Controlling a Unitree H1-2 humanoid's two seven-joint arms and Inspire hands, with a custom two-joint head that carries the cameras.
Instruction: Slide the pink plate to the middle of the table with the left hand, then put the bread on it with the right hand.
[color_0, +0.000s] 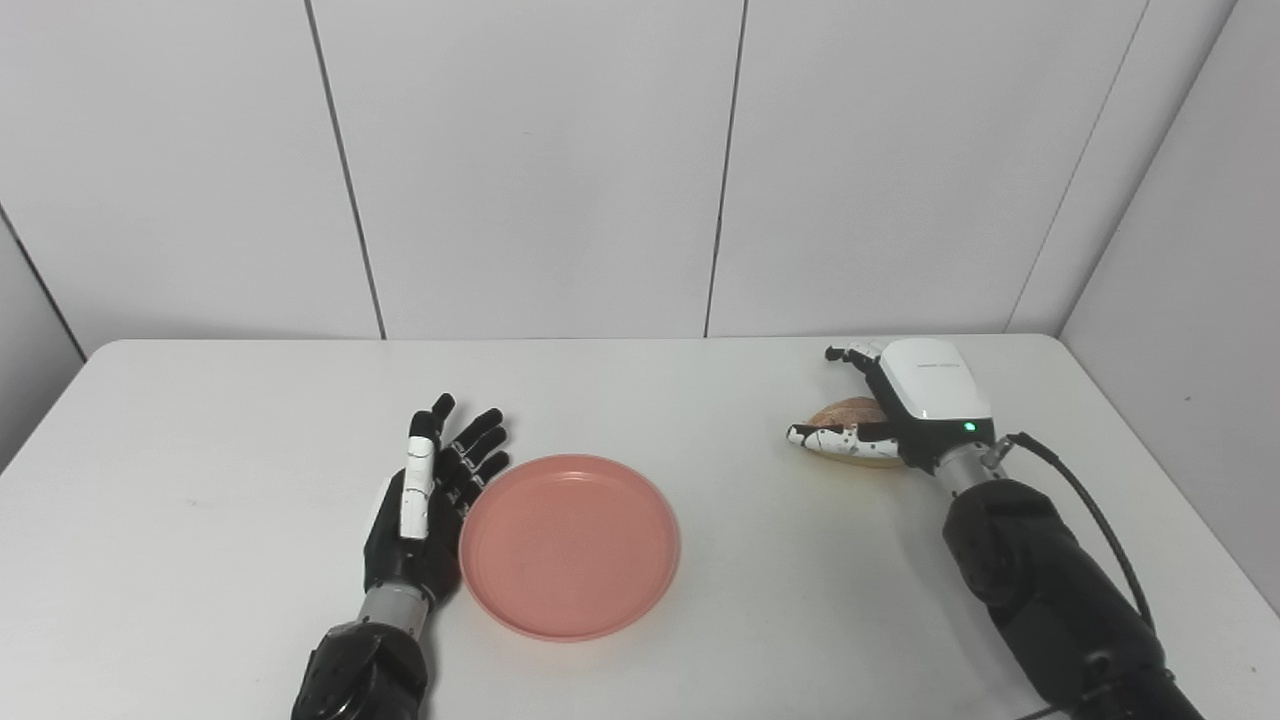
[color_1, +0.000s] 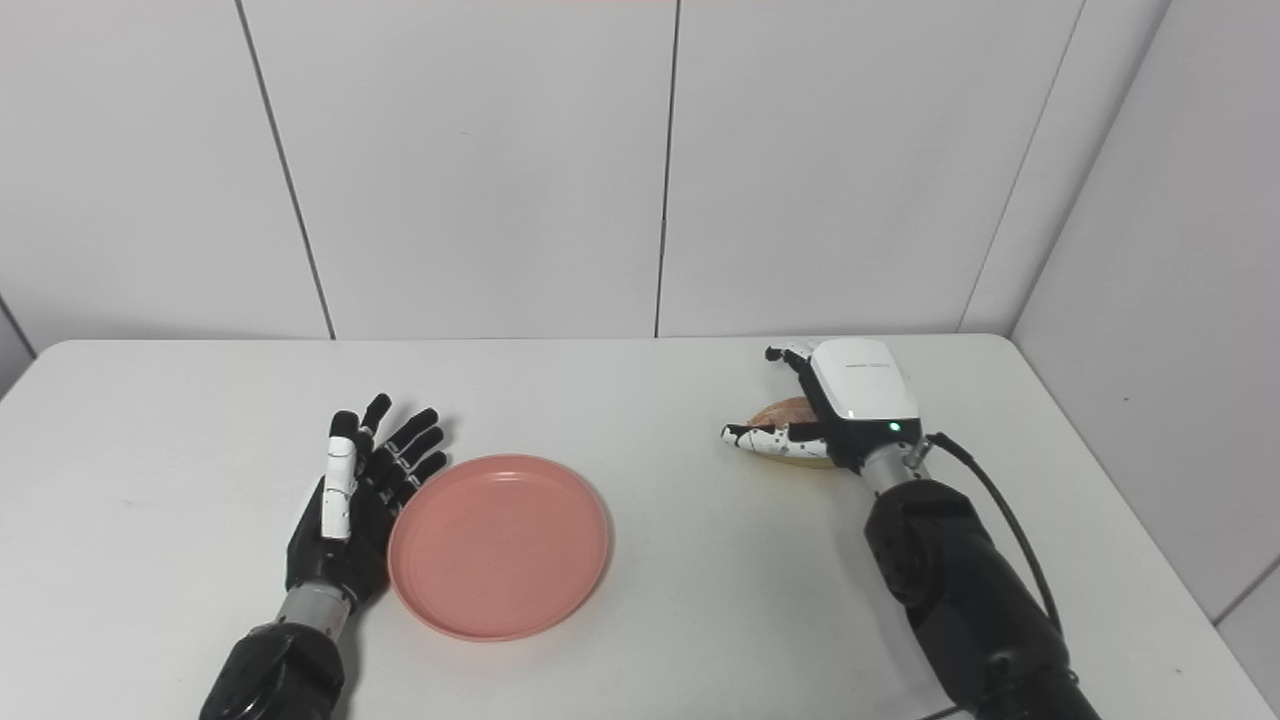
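Pink plate (color_0: 569, 545) sits lower centre on the white worktop (color_0: 200, 420) | left hand (color_0: 425, 505) lies released, fingers spread, against the plate's left rim | right hand (color_0: 885, 410), centre right, is over the bread (color_0: 850, 412); whether it has a firm grasp is unclear.

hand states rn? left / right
Left hand: open, fingers spread, against the left rim of the pink plate, holding nothing.
Right hand: over the bread on the table; whether it has a firm grasp cannot be told.
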